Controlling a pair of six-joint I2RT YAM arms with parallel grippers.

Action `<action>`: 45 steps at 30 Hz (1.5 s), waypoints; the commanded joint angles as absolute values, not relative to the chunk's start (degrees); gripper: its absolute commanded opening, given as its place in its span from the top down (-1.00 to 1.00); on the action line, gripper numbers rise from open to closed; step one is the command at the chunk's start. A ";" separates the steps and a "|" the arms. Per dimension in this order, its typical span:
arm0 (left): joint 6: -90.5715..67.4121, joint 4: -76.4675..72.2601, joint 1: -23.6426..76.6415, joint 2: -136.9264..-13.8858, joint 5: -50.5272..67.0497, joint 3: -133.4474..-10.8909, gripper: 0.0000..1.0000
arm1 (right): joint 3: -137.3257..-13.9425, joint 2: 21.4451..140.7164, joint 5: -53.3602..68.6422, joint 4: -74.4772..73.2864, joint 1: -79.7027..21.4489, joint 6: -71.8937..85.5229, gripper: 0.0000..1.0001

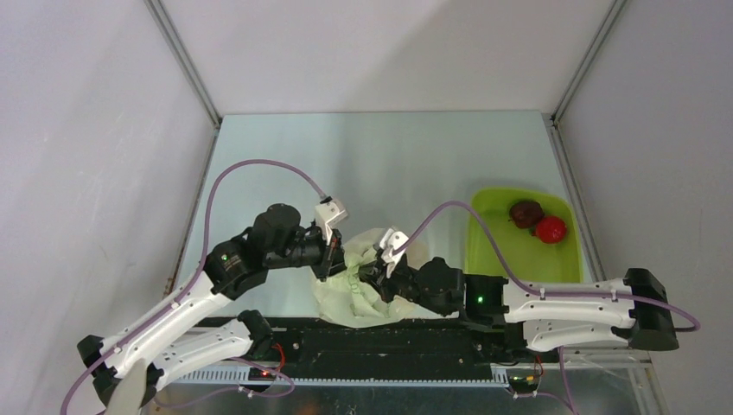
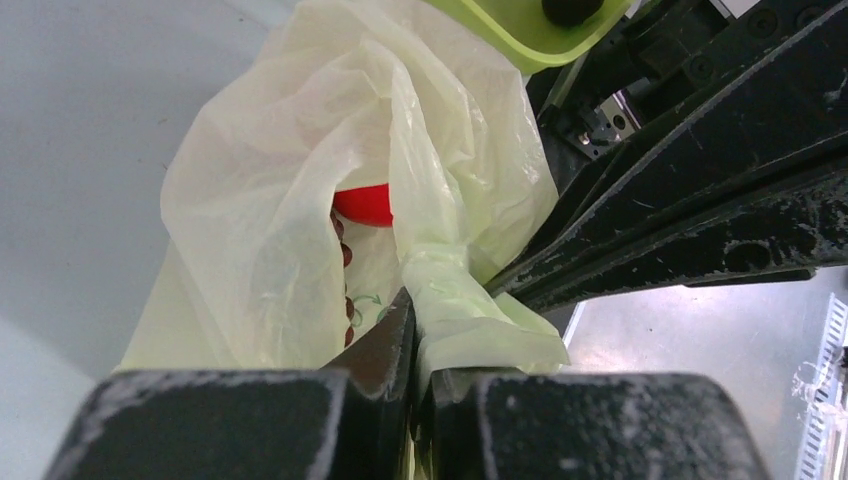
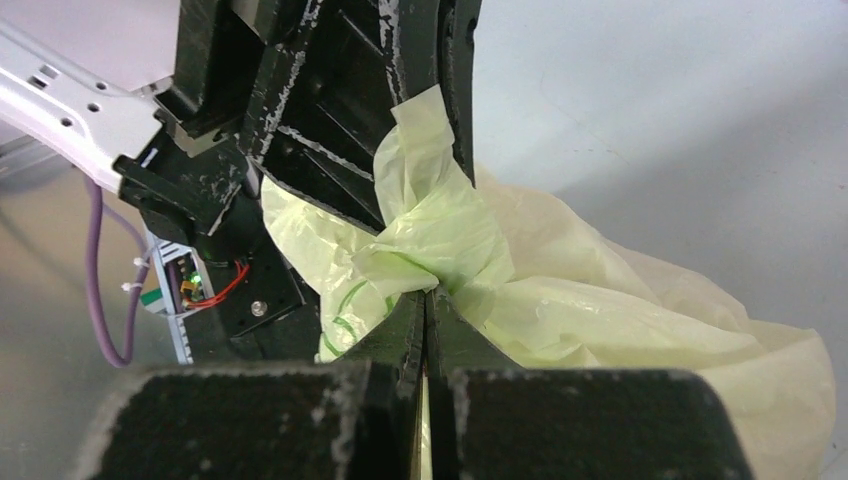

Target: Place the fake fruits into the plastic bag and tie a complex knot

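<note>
Left gripper (image 2: pixel 413 315): you are pinching a twisted tail of the plastic bag (image 2: pixel 300 200) between closed jaws.
Right gripper (image 3: pixel 428 297): your jaws are clamping the bunched film just beside it.
Bag contents: a red fruit (image 2: pixel 365 203) is showing inside.
Tray (image 1: pixel 484 251): it is holding a maroon fruit (image 1: pixel 525 213) and a second red fruit (image 1: pixel 551 229).

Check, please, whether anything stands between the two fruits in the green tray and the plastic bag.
Yes. A purple cable arcs across the gap from tray to plastic bag, and the left hand and right hand pinch its film bunched, though a gap still shows open beside it.
</note>
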State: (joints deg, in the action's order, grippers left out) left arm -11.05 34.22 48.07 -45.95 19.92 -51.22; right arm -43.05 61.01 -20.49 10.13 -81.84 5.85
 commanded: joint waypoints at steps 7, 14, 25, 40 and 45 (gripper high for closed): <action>-12.31 36.81 47.78 -44.21 27.27 -53.97 0.46 | -41.83 61.54 -24.68 12.52 -82.52 2.59 1.00; -13.04 36.97 47.53 -44.85 29.94 -54.24 0.10 | -41.79 61.15 -24.58 12.63 -82.53 1.94 1.00; -13.25 38.38 47.29 -43.43 32.35 -55.34 0.01 | -41.83 60.78 -24.51 12.43 -82.51 1.76 1.00; -14.23 37.98 47.21 -41.55 33.91 -54.82 -0.15 | -41.83 60.52 -24.28 12.90 -83.18 1.43 1.00; -18.46 37.33 47.15 -43.11 28.03 -54.99 -0.23 | -41.84 60.61 -24.89 13.02 -83.93 0.73 1.00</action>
